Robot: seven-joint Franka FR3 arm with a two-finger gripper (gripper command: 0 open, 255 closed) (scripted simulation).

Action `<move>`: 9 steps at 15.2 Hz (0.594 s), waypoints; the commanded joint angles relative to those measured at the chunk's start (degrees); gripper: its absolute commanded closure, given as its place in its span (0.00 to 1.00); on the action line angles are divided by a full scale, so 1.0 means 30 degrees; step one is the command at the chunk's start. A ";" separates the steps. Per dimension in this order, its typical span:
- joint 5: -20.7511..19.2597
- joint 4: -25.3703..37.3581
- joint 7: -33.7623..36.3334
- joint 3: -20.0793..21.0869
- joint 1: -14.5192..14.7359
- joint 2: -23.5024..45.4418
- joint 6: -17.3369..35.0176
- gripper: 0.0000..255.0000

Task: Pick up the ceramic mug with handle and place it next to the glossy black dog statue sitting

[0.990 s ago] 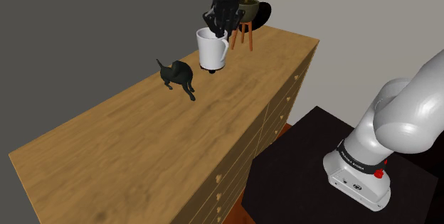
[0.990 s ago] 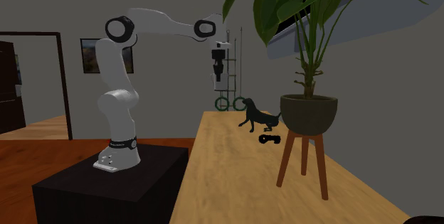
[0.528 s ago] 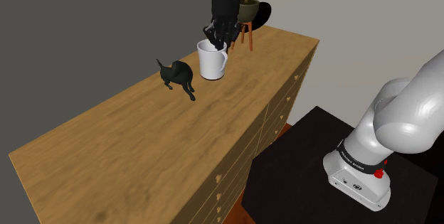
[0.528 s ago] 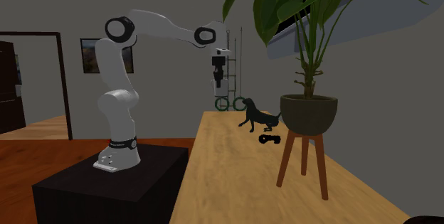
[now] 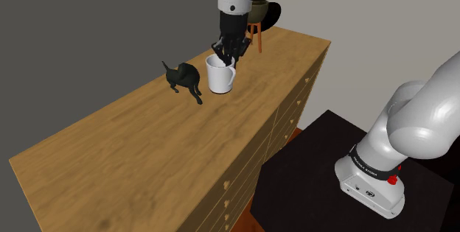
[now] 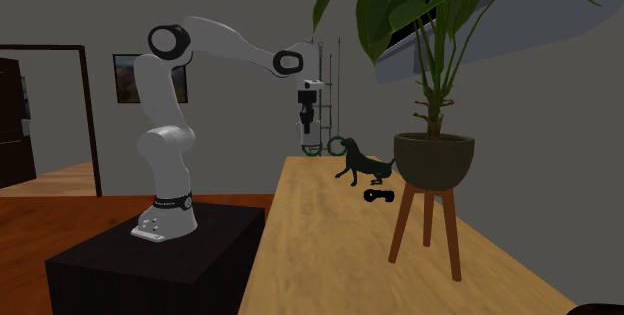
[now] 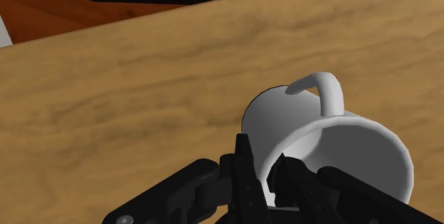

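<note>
hand [image 5: 225, 52] is pinching the wall of the white mug [image 5: 220, 79], which is still being lowered toward the surface [image 5: 147, 142] beside the black dog [image 5: 185, 79]; I'd set it down, let go gently, then lift straight up so the handle doesn't snag

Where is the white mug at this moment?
In the shoulder view the white mug is in the air above the wooden dresser top, just right of the black dog statue, its rim clasped by the gripper.

Arm [image 6: 165, 155]: glossy white, rounded shells
Joints [image 6: 170, 40]: dark round caps with black rims
Base [image 5: 366, 188]: pale grey flange
Band [image 5: 372, 166]: black, small white lettering
Red mark [image 5: 392, 180]: small, beside the band
Claw [image 5: 225, 60]: all black, two slim fingers
Stand [image 6: 150, 263]: plain black box
</note>
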 commanded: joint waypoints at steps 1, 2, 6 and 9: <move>0.0004 -0.0421 -0.0025 0.0016 0.0006 0.0069 0.0507 1.00; 0.0006 -0.0637 -0.0034 0.0026 0.0011 0.0108 0.0763 1.00; 0.0006 -0.1465 -0.0065 0.0068 0.0028 0.0309 0.1788 1.00; -0.0002 -0.2044 -0.0082 0.0102 0.0041 0.0504 0.2559 1.00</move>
